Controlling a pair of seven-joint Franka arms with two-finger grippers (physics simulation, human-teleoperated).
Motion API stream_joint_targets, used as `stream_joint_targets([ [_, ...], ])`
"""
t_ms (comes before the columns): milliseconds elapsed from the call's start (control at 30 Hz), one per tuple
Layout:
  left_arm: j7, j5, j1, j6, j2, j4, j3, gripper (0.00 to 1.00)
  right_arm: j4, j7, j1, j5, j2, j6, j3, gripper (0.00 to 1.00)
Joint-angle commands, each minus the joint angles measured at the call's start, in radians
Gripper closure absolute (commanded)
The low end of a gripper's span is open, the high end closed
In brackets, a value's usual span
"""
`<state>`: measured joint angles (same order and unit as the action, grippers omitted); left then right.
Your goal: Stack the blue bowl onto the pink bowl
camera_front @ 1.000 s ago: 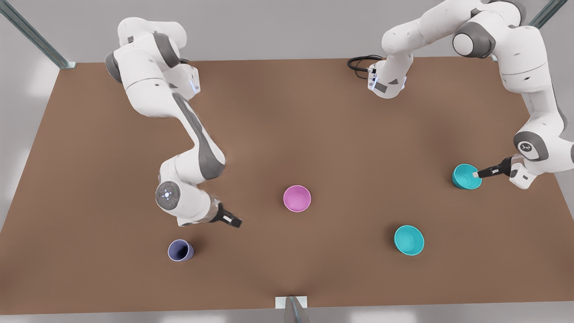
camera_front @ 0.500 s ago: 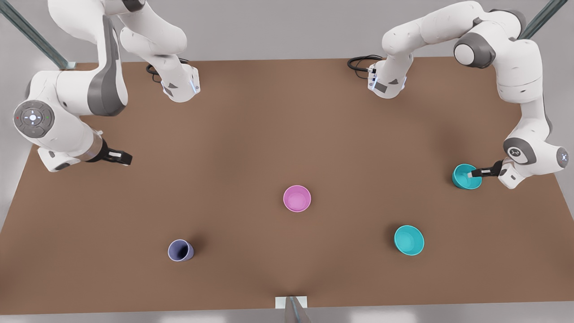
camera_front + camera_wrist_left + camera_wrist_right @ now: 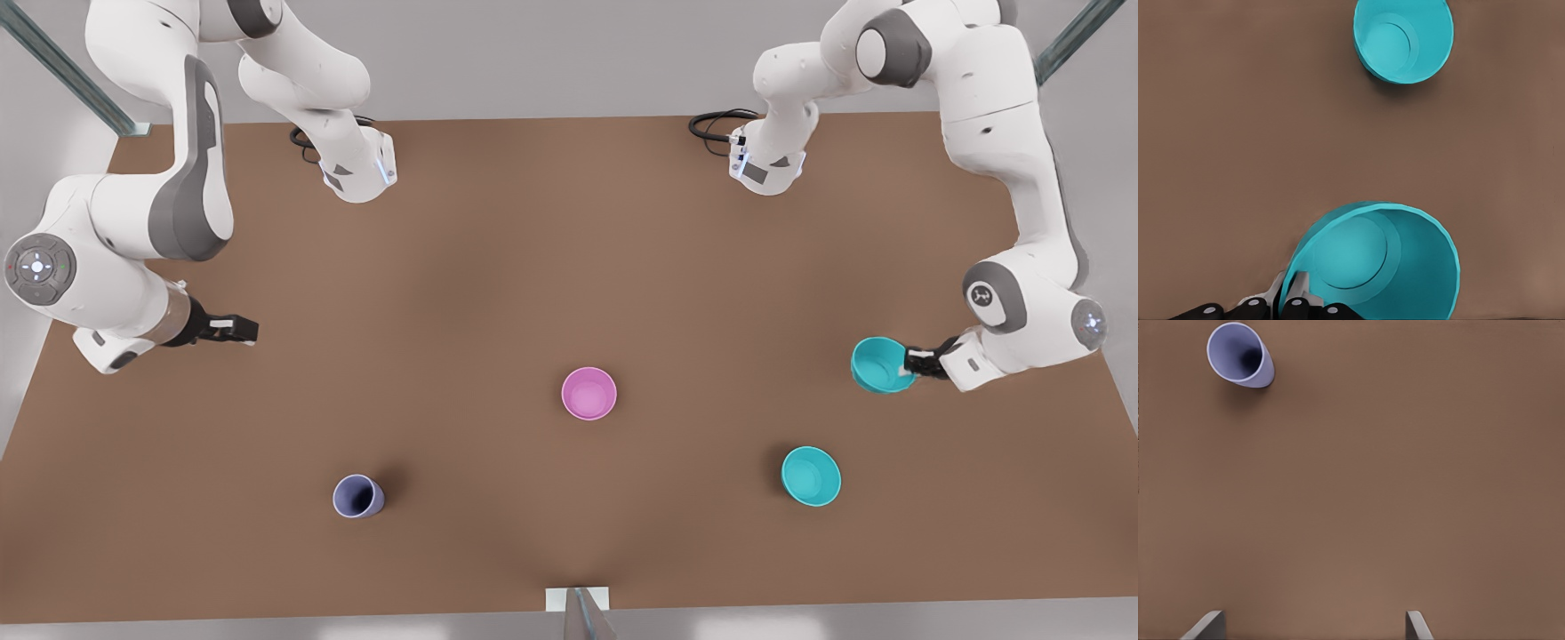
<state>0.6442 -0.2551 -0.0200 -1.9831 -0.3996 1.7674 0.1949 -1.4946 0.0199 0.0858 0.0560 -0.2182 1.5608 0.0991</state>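
left end effector (image 3: pixel 914 362) at the front view's right, pinching the rim of the blue bowl (image 3: pixel 880 364), one finger inside the wall and one outside; in the left wrist view the same pinch seen at the bowl's edge (image 3: pixel 1293 301), bowl (image 3: pixel 1381 263) tipped on its side with the opening turned toward the camera. appears lifted off the brown surface (image 3: pixel 569 267), though contact with it hard to judge from above. second teal bowl (image 3: pixel 811 476) upright on the surface, nearer the front edge, well apart from the held one; seen too in the left wrist view (image 3: pixel 1403 39). pink bowl (image 3: pixel 589 393) upright near the middle of the surface, well apart from both teal bowls. lavender cup (image 3: pixel 358 496) toward the front view's left, near the front edge; also in the right wrist view (image 3: pixel 1239 355). right end effector (image 3: pixel 233 330) waiting at the front view's far left, above the surface, holding nothing; fingers (image 3: pixel 1205 627) spread wide in the right wrist view.
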Motion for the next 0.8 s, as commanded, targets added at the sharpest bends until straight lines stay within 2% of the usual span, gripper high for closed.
stream_joint_targets([
  [0,-0.607,-0.004,-0.171,0.148,0.015,-0.016,-0.006,0.79,0.0,-0.167,-0.001,-0.004,0.0,0.013,0.001,0.0],
  [33,-0.744,-0.004,-0.29,0.148,-0.015,-0.091,-0.009,0.79,0.0,-0.167,-0.001,-0.004,0.0,0.013,0.001,0.0],
  [67,-0.87,-0.021,-0.34,0.15,-0.067,-0.173,-0.028,0.79,0.0,-0.167,-0.001,-0.004,-0.001,0.013,0.001,0.0],
  [133,-1.051,-0.026,-0.412,0.152,-0.189,-0.336,-0.092,0.79,0.0,-0.167,-0.001,-0.004,-0.001,0.013,0.001,0.0],
  [233,-1.258,-0.03,-0.514,0.15,-0.34,-0.563,-0.106,0.79,0.0,-0.167,-0.001,-0.004,-0.001,0.013,0.001,0.0],
  [300,-1.302,-0.032,-0.523,0.139,-0.406,-0.65,-0.111,0.79,-0.003,-0.167,-0.001,-0.004,-0.001,0.013,0.002,0.0],
  [367,-1.338,-0.051,-0.538,0.043,-0.449,-0.671,-0.112,0.79,-0.003,-0.167,-0.001,-0.004,-0.001,0.013,0.002,0.0],
  [767,-1.379,-0.075,-0.577,0.041,-0.509,-0.663,-0.132,0.79,-0.003,-0.166,-0.009,-0.004,-0.004,0.013,0.004,0.0],
])
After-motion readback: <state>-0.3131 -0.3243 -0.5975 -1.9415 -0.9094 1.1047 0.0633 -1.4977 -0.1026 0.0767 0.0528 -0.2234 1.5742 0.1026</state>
